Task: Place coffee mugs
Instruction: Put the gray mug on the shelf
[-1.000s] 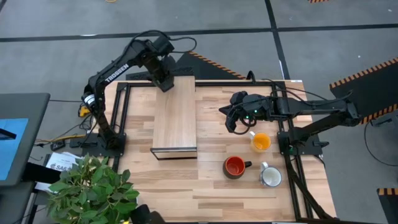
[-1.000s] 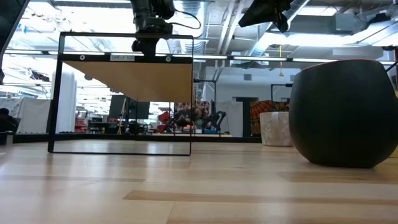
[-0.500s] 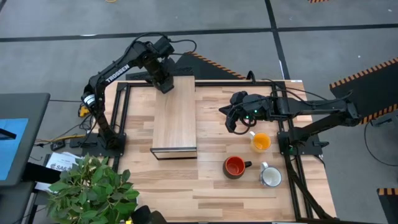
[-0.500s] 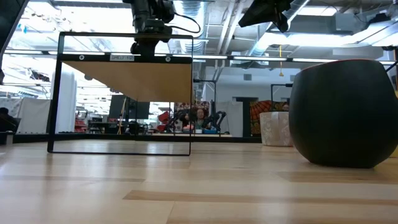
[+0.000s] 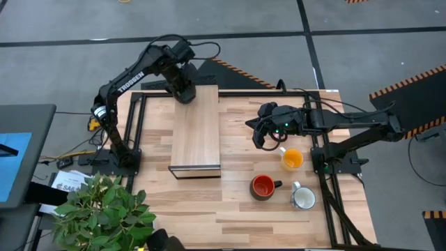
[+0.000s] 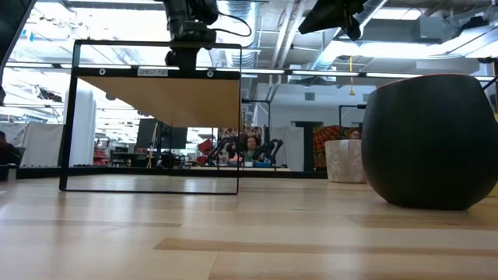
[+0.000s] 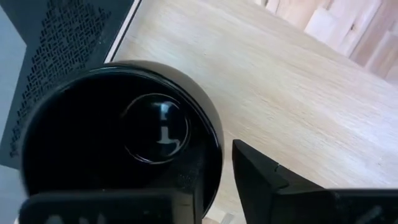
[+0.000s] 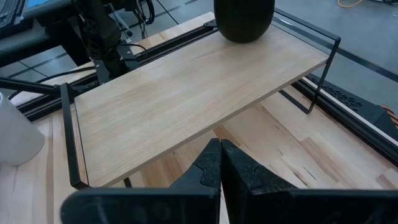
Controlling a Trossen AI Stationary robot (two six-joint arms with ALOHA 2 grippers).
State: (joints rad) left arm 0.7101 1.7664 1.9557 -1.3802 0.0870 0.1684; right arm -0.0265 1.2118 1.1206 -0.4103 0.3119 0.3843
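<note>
Black mug (image 7: 118, 162) sits on the wooden shelf top (image 5: 196, 129), at its far end near the corner, upright, mouth up. Left gripper (image 5: 184, 92) is at that mug: in the left wrist view one finger (image 7: 273, 180) is outside the mug wall with a gap to it, the other looks to be at the rim on the near side; whether it is pinching the wall, cannot tell. In the right wrist view the same mug (image 8: 244, 18) stands on the shelf's far end with the left arm above it.

Right gripper (image 5: 260, 134) hovers over the table (image 5: 237, 202) between the shelf and the other mugs, fingers (image 8: 239, 168) pressed together, nothing between them.

Orange-yellow mug (image 5: 293, 159) is on the table just beside the right gripper, on the near side. Red-orange mug (image 5: 263, 186) is nearer the front edge, handle pointing right. White mug (image 5: 304, 199) is just right of it, close to the table's right edge. In the low view the red-orange mug (image 6: 432, 140) fills the right foreground as a dark round body.

A potted plant (image 5: 104, 213) stands off the front left corner.
</note>
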